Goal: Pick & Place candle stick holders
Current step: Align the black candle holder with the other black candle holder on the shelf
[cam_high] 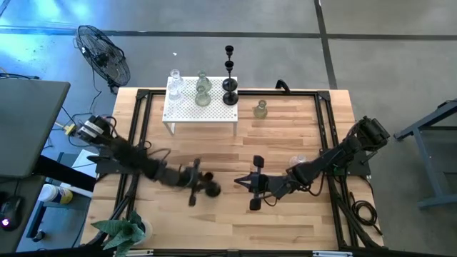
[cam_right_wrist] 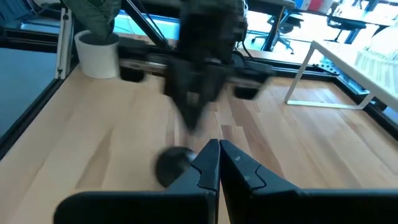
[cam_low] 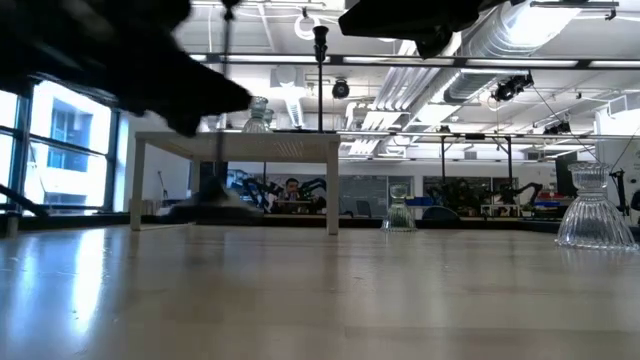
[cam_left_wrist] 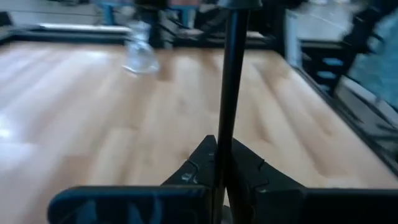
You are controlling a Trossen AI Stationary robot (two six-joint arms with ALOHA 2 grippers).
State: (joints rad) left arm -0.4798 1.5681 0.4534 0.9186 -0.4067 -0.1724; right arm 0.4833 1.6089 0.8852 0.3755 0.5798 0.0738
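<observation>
Left gripper (cam_high: 200, 184) is clamped on the thin stem of a black candle stick holder (cam_high: 211, 189) at table centre-left, so keep the stem vertical while carrying it to the white perforated table (cam_high: 200, 111) at the far side. Right gripper (cam_high: 246, 184) waits just right of it, jaws pressed together, empty. Surface is bare light wood; floor fan (cam_high: 103, 53) far left, potted plant (cam_high: 125, 232) near left.

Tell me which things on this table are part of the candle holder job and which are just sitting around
Job:
- black candle holder, its stem clamped in the left gripper
- black candle holder on the white perforated table
- glass holders on that table
- glass holders on the wood
- white perforated table, where the holders go

Just there:
- floor fan
- potted plant
</observation>
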